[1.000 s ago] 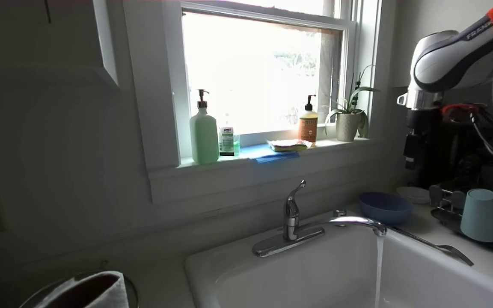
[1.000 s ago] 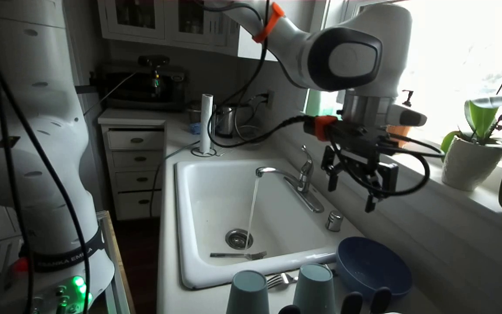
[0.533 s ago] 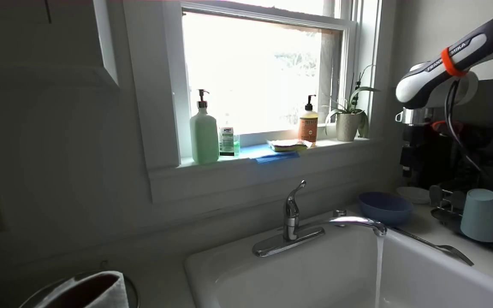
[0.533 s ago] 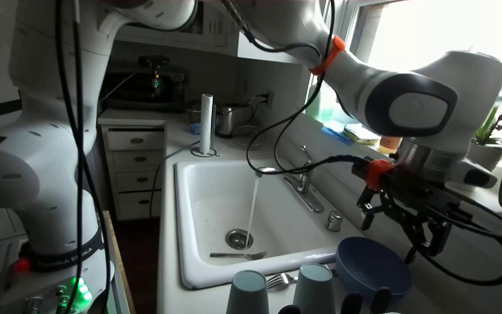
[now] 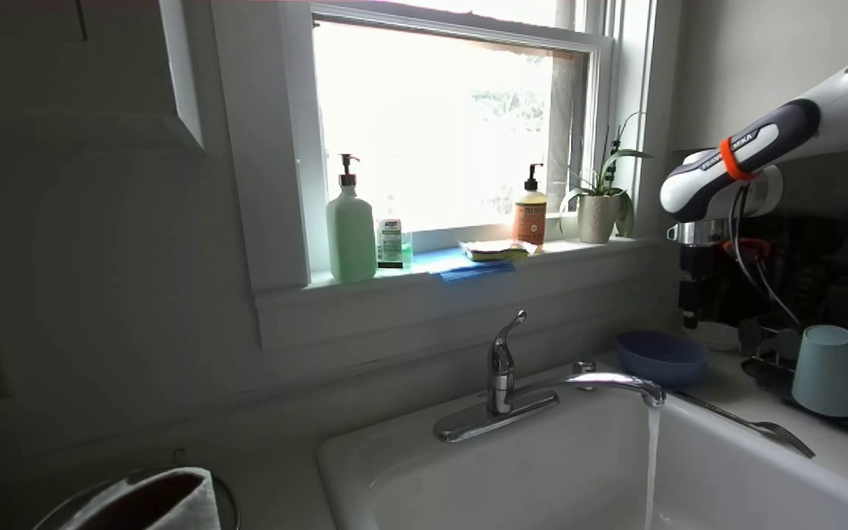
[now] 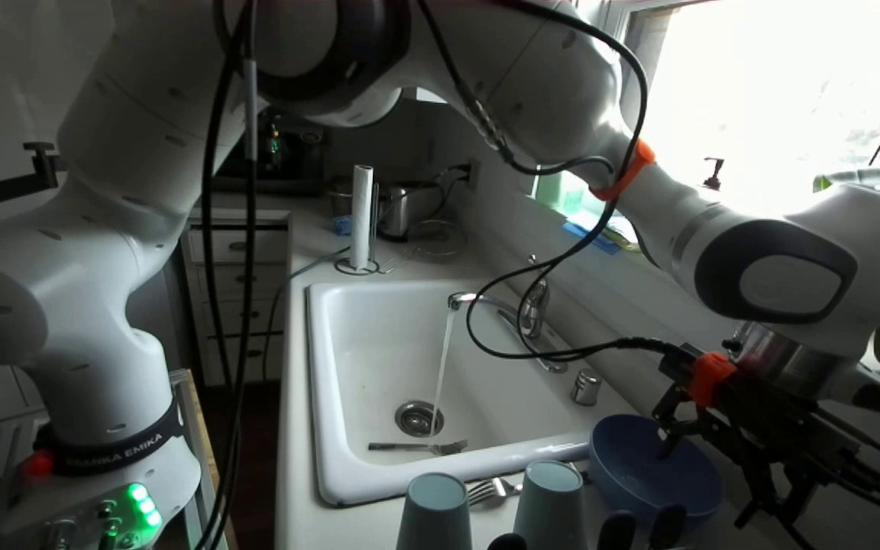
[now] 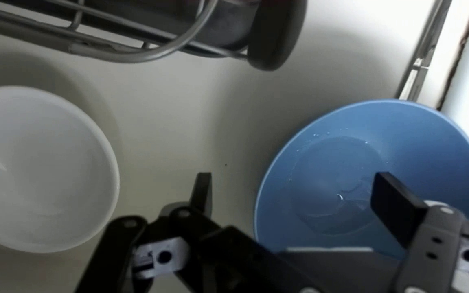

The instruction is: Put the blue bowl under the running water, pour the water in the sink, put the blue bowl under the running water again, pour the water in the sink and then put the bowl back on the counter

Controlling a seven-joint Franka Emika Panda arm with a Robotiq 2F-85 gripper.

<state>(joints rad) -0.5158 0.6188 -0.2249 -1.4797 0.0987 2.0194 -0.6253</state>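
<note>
While I lower the arm (image 6: 562, 99), it sits further down in both exterior views than a second ago. Below runs the pale tabletop (image 7: 169, 130), with the white sink (image 6: 375, 344) set into it. The blue bowl (image 7: 340, 175) stands upright on the tabletop, just beside the sink's corner, unmoved, glints inside suggesting a little water. Near it is a smaller white bowl (image 7: 43, 167). My fingers (image 7: 397, 207) are wide apart, holding nothing: one over the blue bowl's inside, the other outside its rim. This descent, I judge, readies a pinch on the rim before a fill; closing too high could let it slip. The running water (image 6: 442, 367), a thin stream, falls into the sink with no bowl beneath.
</note>
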